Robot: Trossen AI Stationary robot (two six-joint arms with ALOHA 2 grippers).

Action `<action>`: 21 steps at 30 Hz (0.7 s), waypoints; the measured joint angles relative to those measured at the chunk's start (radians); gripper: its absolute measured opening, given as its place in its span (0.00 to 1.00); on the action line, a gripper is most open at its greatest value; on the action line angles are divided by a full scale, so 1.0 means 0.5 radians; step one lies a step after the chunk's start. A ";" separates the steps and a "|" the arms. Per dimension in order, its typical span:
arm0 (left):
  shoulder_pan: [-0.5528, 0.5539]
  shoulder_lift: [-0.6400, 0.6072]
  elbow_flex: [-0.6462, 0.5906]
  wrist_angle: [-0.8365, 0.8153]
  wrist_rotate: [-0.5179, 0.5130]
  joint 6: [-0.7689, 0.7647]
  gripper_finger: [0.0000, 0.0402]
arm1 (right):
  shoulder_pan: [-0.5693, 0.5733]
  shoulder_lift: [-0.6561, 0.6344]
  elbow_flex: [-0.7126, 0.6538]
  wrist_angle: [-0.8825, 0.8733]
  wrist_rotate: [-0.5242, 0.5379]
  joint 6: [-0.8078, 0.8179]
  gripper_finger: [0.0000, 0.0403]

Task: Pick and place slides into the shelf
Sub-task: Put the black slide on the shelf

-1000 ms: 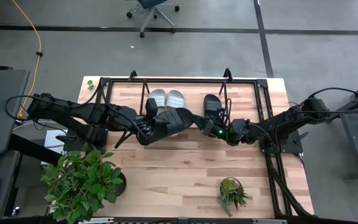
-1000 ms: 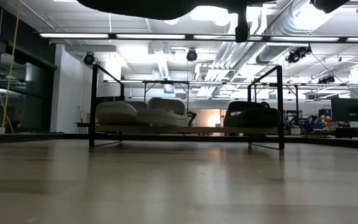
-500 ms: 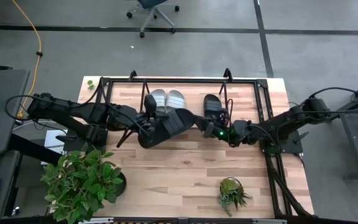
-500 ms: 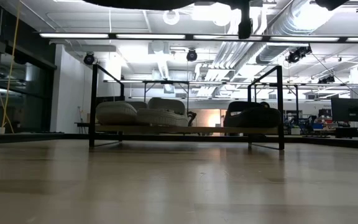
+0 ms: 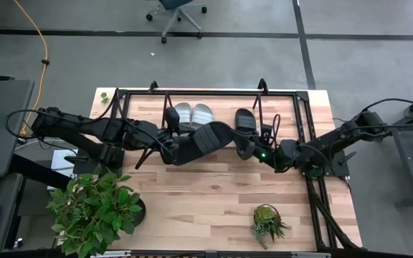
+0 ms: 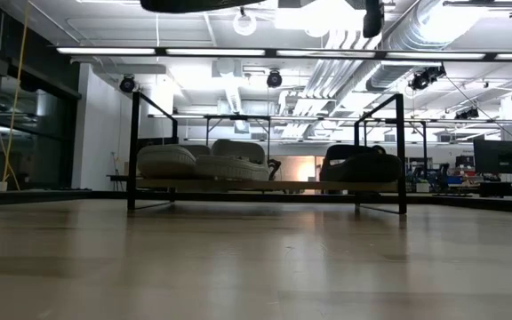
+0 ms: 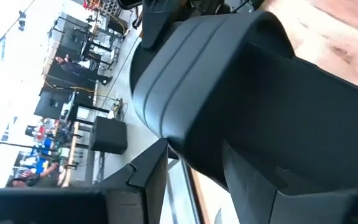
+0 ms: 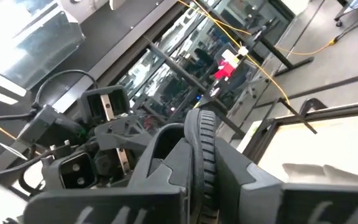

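Now my right gripper (image 5: 248, 148) clamps the black slide (image 5: 206, 139); its long axis runs toward 9 o'clock; left gripper (image 5: 171, 141) parted beside it.

A large leafy potted plant (image 5: 95, 211) stands at the near left corner of the light wood desk (image 5: 206, 201), and a small potted plant (image 5: 267, 223) sits near the front right. An office chair (image 5: 176, 13) and a yellow cable (image 5: 44, 54) occupy the grey floor beyond.

Two matte black jointed arms: left arm (image 5: 84, 132), right arm (image 5: 335, 143). Looped black cables along both. Green indicator light (image 5: 262, 154) near right wrist.
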 joint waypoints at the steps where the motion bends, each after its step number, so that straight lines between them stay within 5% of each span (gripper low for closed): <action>1: 0.000 0.000 0.000 -0.001 0.001 -0.021 0.35 | 0.008 -0.013 0.000 -0.024 0.017 0.001 0.04; 21: 0.000 -0.032 0.372 -0.415 0.063 -0.539 0.36 | 0.208 -0.197 0.000 -0.138 0.187 -0.344 0.04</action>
